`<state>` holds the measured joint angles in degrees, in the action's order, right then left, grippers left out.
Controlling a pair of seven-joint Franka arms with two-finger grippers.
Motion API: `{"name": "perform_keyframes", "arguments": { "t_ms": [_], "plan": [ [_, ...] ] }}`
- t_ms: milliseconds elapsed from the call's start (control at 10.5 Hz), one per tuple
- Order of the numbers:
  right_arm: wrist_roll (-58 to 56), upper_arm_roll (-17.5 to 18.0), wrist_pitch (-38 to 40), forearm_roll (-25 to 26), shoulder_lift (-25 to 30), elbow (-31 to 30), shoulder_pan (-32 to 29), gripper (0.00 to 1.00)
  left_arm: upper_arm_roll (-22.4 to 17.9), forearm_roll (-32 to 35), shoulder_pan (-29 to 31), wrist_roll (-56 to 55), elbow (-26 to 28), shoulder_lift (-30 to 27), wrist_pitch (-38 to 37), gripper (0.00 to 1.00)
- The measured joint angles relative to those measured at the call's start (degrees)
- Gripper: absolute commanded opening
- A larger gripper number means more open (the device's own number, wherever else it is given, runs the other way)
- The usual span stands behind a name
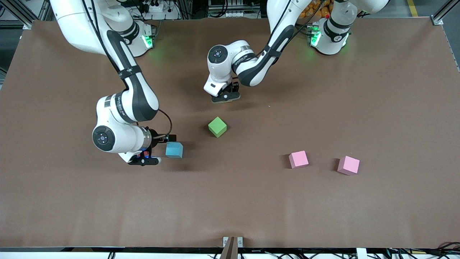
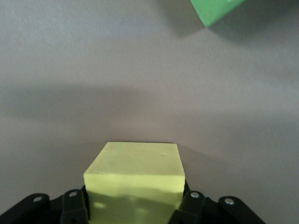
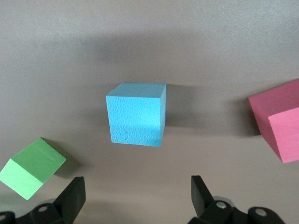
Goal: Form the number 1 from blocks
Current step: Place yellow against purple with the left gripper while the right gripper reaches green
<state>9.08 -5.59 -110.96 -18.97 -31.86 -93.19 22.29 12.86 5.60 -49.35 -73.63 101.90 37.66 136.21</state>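
Note:
My left gripper [image 1: 225, 98] is shut on a yellow block [image 2: 135, 175], low over the table's middle; its jaws [image 2: 135, 207] press both sides of the block. A green block [image 1: 217, 126] lies nearer the front camera and shows at a corner of the left wrist view [image 2: 215, 9]. My right gripper [image 1: 143, 160] is open beside a light blue block [image 1: 174, 150]. In the right wrist view the light blue block [image 3: 137, 114] sits ahead of the spread fingers [image 3: 137, 186], apart from them. The green block [image 3: 32, 168] and a pinkish-red block [image 3: 280, 126] flank it.
Two pink blocks [image 1: 298, 159] [image 1: 348, 165] lie toward the left arm's end, nearer the front camera. The brown table [image 1: 230, 208] is bare along its front edge. Purple and orange blocks are out of view.

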Motion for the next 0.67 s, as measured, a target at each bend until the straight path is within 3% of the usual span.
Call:
{"name": "perform_keyframes", "arguments": {
  "t_ms": [286,382,477,668],
  "plan": [
    [0.4,-0.4,0.0,0.0,-0.2,0.0,0.9,1.00,1.3,0.0,0.0,0.0,0.4,0.0,0.1,0.00],
    [0.5,-0.4,-0.1,-0.1,-0.2,0.0,1.0,1.00,1.6,0.0,0.0,0.0,0.6,0.0,0.1,0.54],
    [1.1,-0.5,-0.3,-0.4,-0.3,0.0,1.0,1.00,1.9,0.0,-0.1,0.0,0.7,0.0,0.1,1.00],
    [3.3,-0.5,-1.0,-0.9,-0.5,0.0,1.5,1.00,2.2,0.0,-0.4,0.0,0.7,0.0,0.1,1.00]
  ]
}}
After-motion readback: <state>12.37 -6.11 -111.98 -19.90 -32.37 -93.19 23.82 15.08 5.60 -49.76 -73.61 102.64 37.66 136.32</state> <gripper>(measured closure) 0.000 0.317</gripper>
